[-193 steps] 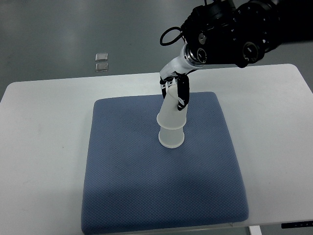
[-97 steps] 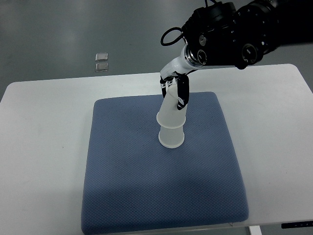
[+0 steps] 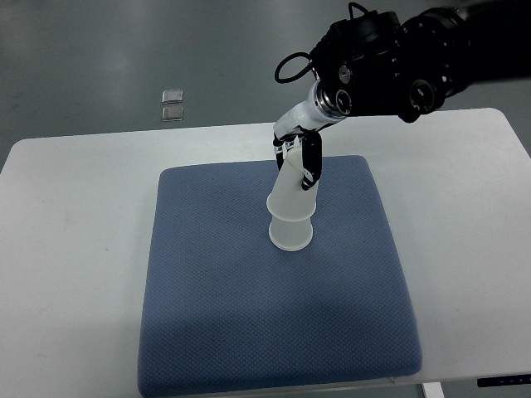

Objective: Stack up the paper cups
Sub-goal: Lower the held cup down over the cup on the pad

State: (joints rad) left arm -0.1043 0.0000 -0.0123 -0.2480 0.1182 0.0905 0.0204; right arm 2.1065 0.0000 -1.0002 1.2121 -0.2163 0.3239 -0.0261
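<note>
Two white paper cups [image 3: 290, 211] nested mouth-down mid blue textured mat [image 3: 216, 315], right hand [image 3: 297, 156] clamped on upper cup, white table [image 3: 75, 249] beneath mat.

The right arm [image 3: 398, 62] comes in from the upper right edge of the top view as a bulky black housing with a looped cable, narrowing to a pale wrist [image 3: 311, 112] that angles down and to the left. At its end the right hand [image 3: 294, 157] points downward, its thin black-and-white fingers [image 3: 310, 162] curled around the upper part of a cup [image 3: 294, 192], with one dark finger lying down the cup's right side and the others showing at its top left.
</note>
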